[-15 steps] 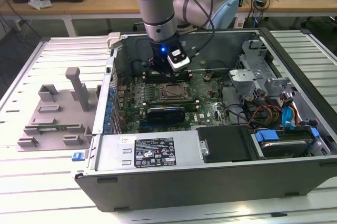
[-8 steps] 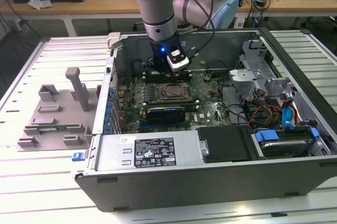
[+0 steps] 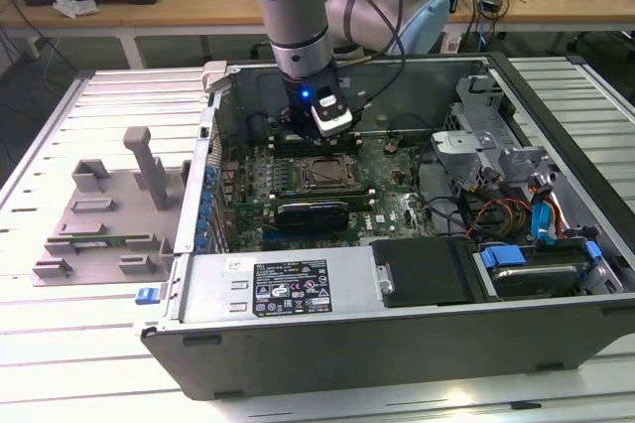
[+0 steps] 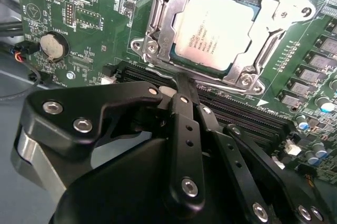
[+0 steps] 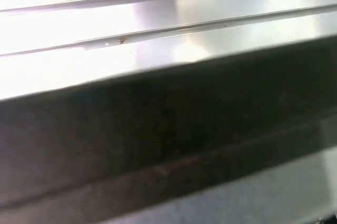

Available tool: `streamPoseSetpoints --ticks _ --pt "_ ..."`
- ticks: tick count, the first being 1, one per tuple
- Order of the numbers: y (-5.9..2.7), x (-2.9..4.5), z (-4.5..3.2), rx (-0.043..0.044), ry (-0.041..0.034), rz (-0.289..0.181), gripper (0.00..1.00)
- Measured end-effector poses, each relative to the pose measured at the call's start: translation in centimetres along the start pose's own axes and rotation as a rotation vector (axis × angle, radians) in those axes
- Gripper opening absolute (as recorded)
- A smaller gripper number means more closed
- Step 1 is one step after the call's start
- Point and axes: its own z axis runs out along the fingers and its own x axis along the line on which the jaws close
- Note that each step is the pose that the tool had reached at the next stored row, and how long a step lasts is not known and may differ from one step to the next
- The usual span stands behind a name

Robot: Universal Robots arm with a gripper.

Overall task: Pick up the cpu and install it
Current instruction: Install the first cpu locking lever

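Gripper [image 4: 177,84] hangs low inside the open computer case [image 3: 397,339], tip just over the black memory slots [image 4: 231,111] beside the socket [image 4: 158,21]. It is fully shut; nothing visibly held. The cpu [image 4: 216,29] lies flat in the socket, silver top up, metal frame around it, apart from the gripper. The case also holds the green motherboard [image 4: 89,24], a long black expansion card [image 3: 313,212], a coin battery [image 4: 55,46], and coloured cables [image 3: 501,214] towards the exterior view's right. A grey fixture [image 3: 99,214] sits on the table [image 3: 60,344] outside the case, on the exterior view's left.
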Motion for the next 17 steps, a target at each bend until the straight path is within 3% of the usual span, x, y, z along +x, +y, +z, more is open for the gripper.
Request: streamPoseSetpoints --ticks 10,17 --pt "0.38 -0.20 0.23 0.0106 -0.0075 0.057 0.11" --pt "0.43 -0.27 -0.10 0.0112 -0.0080 0.060 0.11"
